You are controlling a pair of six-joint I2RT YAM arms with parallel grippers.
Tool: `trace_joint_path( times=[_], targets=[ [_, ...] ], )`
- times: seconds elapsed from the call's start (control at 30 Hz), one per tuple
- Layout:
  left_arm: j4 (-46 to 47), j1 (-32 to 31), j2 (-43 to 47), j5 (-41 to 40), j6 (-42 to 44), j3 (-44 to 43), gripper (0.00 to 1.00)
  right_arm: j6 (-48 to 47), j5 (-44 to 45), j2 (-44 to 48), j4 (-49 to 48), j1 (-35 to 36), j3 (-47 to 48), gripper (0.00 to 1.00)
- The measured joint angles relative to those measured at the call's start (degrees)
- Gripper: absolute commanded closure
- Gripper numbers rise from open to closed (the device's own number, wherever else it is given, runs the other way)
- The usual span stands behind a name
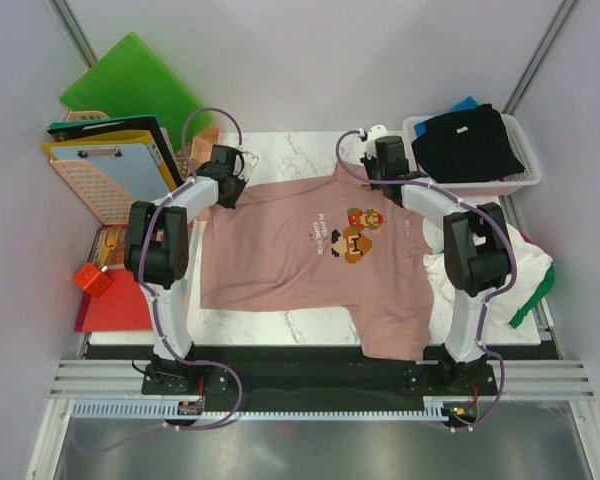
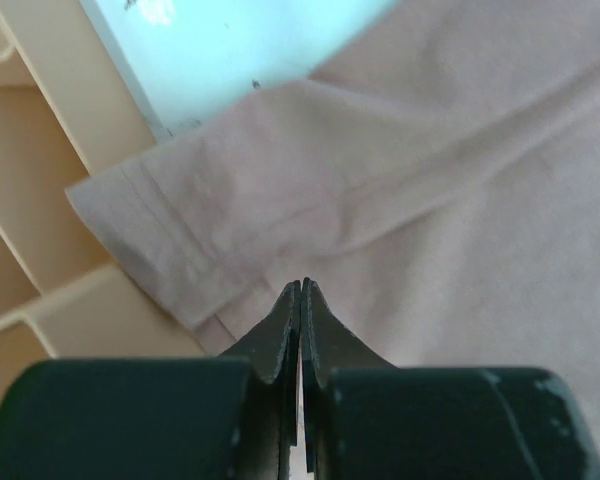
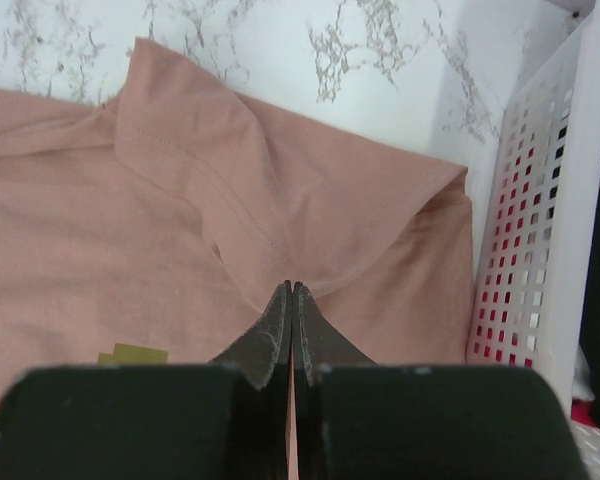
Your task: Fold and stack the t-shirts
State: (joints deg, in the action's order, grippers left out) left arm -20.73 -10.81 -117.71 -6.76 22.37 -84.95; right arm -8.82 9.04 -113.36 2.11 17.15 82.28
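I've got the pink t-shirt [image 1: 300,260] spread print-up across the middle of the marble table [image 1: 280,145], neck toward 3 o'clock, one sleeve trailing over the near edge at about 5 o'clock; the left gripper [image 1: 227,185] is down on the shirt's corner at 10 o'clock, and on the left wrist feed I see the left gripper [image 2: 302,285] with its jaws pressed together, creases of pink cloth running right up into the tips, so I read that as a pinch on the bottom hem's corner; just beyond that corner, at 9 o'clock on the same feed, sits a peach tray [image 2: 20,200]; the right gripper [image 1: 385,170] is at the shirt's 1 o'clock corner, and on its own camera the right gripper [image 3: 291,287] is clamped tight too, a sliver of pink showing between the fingers, the shoulder seam puckering toward them; the white basket [image 1: 525,175] stands just beside it at 2 o'clock, holding a black t-shirt [image 1: 465,140] with a blue t-shirt [image 1: 467,103] peeking out behind; at 3 o'clock, under the right arm, a white t-shirt [image 1: 532,262] lies heaped on a green t-shirt [image 1: 535,295]; off at 10 o'clock I see the green folder [image 1: 130,85], and at 8 o'clock the red folder [image 1: 115,305] with an orange cube [image 1: 93,279] on it.
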Motion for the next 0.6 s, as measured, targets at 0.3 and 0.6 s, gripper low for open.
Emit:
trace_joint_path(
  times=[0.3, 0.6],
  targets=[
    [-0.02, -1.95, 14.64, 2.34, 0.0, 9.97, 0.98, -0.28, -0.11, 7.93, 0.59, -0.04, -10.43, 1.0],
    [0.46, -2.08, 24.41, 3.21, -0.02, 17.49, 0.98, -0.37, -0.7, 27.76, 1.6, -0.81, -21.0, 1.0]
  ],
)
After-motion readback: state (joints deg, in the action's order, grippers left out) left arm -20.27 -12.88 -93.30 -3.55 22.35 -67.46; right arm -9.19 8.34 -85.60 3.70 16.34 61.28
